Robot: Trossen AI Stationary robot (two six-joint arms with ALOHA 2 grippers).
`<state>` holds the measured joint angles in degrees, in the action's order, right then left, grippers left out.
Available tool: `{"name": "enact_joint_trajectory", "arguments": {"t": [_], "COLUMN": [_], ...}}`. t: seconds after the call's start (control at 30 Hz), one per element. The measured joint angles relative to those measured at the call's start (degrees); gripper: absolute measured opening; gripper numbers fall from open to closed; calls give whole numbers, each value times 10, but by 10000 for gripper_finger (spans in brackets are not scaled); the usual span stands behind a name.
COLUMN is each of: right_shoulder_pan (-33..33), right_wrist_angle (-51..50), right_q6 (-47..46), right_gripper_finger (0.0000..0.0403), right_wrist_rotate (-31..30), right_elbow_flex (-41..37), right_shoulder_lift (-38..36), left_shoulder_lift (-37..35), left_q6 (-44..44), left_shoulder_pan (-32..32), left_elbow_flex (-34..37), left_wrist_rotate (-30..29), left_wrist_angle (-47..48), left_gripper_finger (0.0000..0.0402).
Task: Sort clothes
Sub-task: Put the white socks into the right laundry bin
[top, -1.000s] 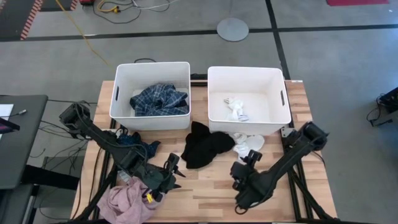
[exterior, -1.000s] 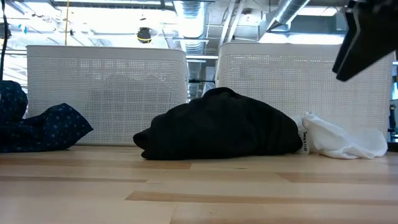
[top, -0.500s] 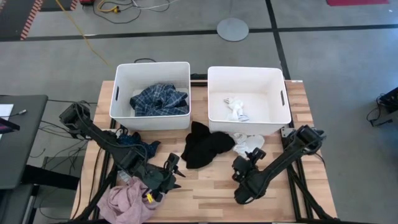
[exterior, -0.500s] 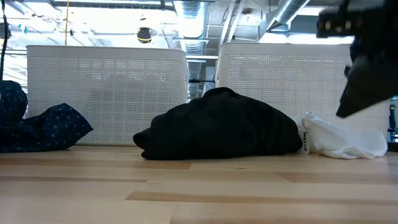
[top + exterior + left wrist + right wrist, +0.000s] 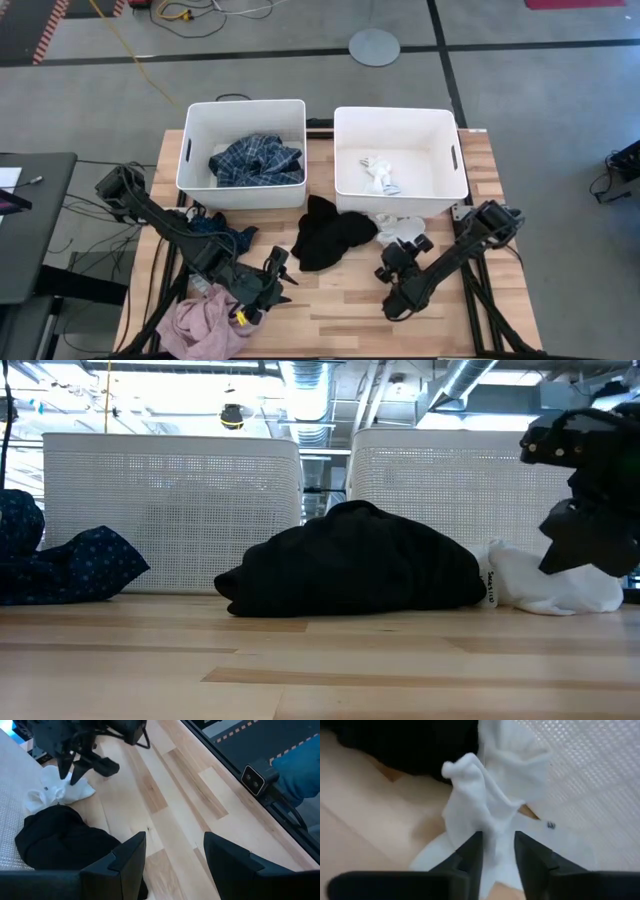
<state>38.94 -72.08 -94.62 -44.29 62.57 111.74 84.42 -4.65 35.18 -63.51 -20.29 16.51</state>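
**Right gripper at the white socks**

Two white bins (image 5: pixel 400 118) stand at the counter's (image 5: pixel 330 300) far edge; the black garment (image 5: pixel 325 238) lies beside the white socks (image 5: pixel 490 805). The right gripper (image 5: pixel 496 851), fingers narrowly parted, pinches a raised fold of the socks. The left gripper (image 5: pixel 172 855) hovers released near the pink garment (image 5: pixel 205 325).

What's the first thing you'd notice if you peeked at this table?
The right end effector pinching at the white sock beside the black garment, just in front of the right bin. Then the blue plaid garment lying in the left bin, and the pink garment at the table's near left corner.
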Motion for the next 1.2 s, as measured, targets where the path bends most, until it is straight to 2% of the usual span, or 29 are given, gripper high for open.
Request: {"name": "enact_joint_trajectory", "arguments": {"t": [0.23, 0.3, 0.53, 0.8, 1.0, 1.2], "right_shoulder_pan": [-14, -9, 22, 75, 110, 137], "right_wrist_angle": [89, 91, 44, -3, 20, 89], "right_q6": [49, 60, 49, 47, 81, 168], "right_gripper_finger": [25, 9, 2, 1, 0, 0], "right_wrist_rotate": [-9, -16, -29, -107, -181, -239], "right_elbow_flex": [-23, -20, 26, 88, 95, 95], "right_shoulder_lift": [0, 0, 0, -38, -90, -136], "left_shoulder_lift": [0, 0, 0, 0, 0, 0], "left_q6": [-2, -1, -5, -11, -17, -37], "left_shoulder_pan": [0, 0, 0, -16, -27, -37], "left_elbow_flex": [0, 0, 0, 0, 0, 0], "left_wrist_rotate": [0, 0, 0, -1, -1, 0], "left_wrist_angle": [-6, -5, -5, -11, -39, -96], "left_gripper_finger": [194, 194, 194, 194, 194, 194]}}
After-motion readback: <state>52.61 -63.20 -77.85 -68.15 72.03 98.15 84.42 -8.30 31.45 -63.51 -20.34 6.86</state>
